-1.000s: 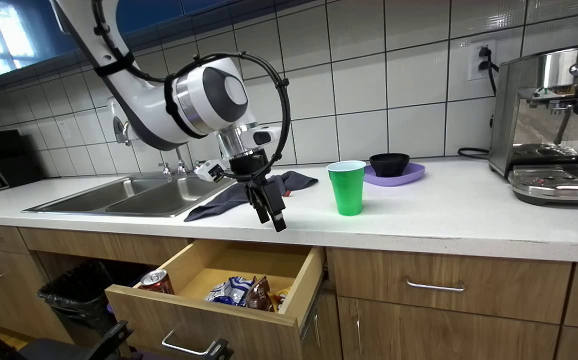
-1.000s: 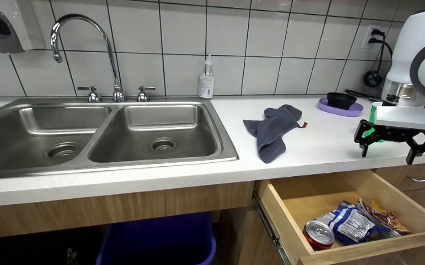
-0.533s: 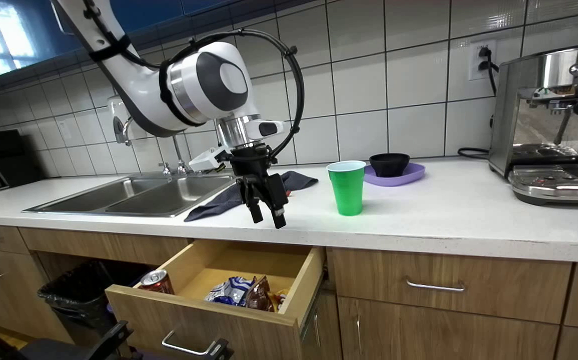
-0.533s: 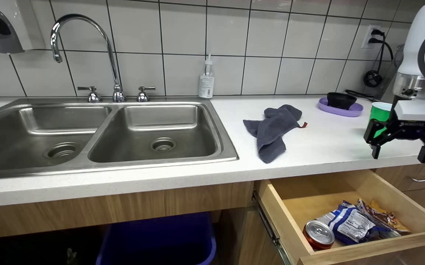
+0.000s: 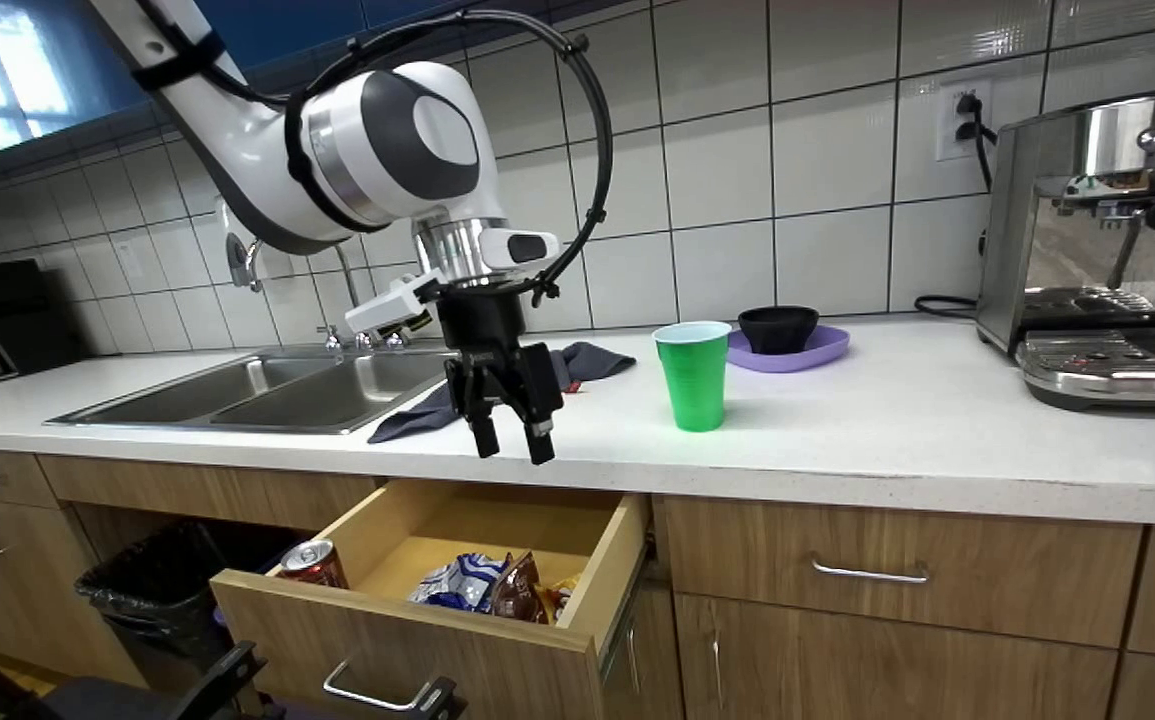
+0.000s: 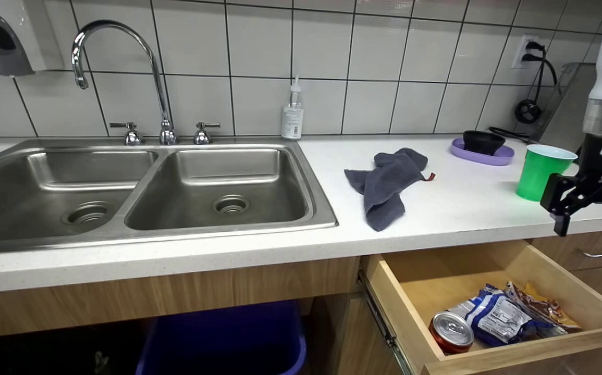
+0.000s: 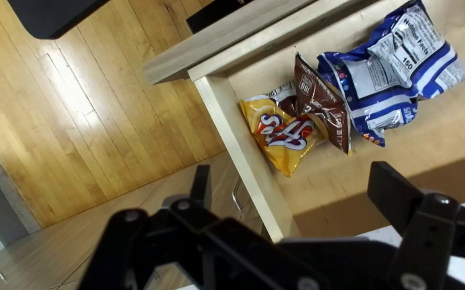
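My gripper [image 5: 514, 447] is open and empty, pointing down just in front of the counter's edge and above the open wooden drawer [image 5: 417, 650]. It also shows at the right edge of an exterior view [image 6: 595, 229]. In the wrist view the spread fingers [image 7: 291, 175] straddle the drawer's side wall [image 7: 242, 161], well above it. In the drawer lie a yellow chip bag [image 7: 284, 141], a brown bag [image 7: 325, 104] and a blue-and-white bag [image 7: 381, 80]. A red can [image 6: 452, 332] stands in its front corner. A green cup [image 5: 694, 385] stands upright on the counter, apart from the gripper.
On the counter are a dark grey cloth [image 6: 389, 187], a purple dish [image 5: 822, 350] bearing a black bowl [image 5: 777, 330], and an espresso machine [image 5: 1107, 280]. A double sink [image 6: 327, 219] lies beyond the cloth. A black-lined bin [image 5: 152, 595] stands beside the drawer.
The gripper has turned more upright and moved left in an exterior view, right in the exterior view with the sink, uncovering the green cup there. The fingers stay open; drawer contents are unchanged.
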